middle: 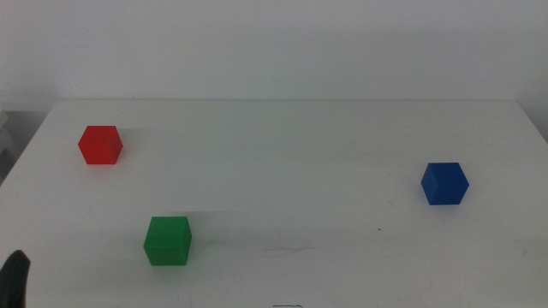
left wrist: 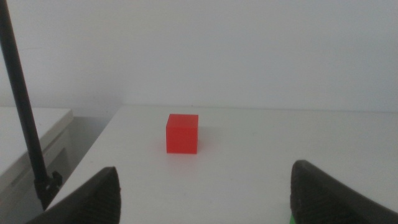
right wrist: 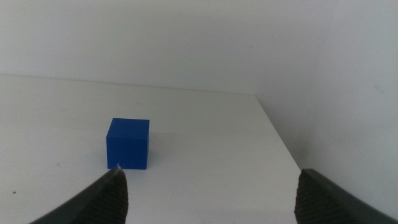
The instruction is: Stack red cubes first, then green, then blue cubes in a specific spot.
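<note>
Only middle view shows green cube (middle: 167,240) between red cube (middle: 100,144), blue cube (middle: 444,183).

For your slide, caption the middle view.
Red cube, green cube and blue cube lie apart, unstacked.

No text, label, brand, number or sign can be read in any of the three views. The faces of the red cube (middle: 100,144), the green cube (middle: 167,240) and the blue cube (middle: 444,183) are seen to be plain and unmarked. Nothing printed is found on the white surface (middle: 291,162); only a few tiny dark specks are seen there, too small to be made out.
</note>
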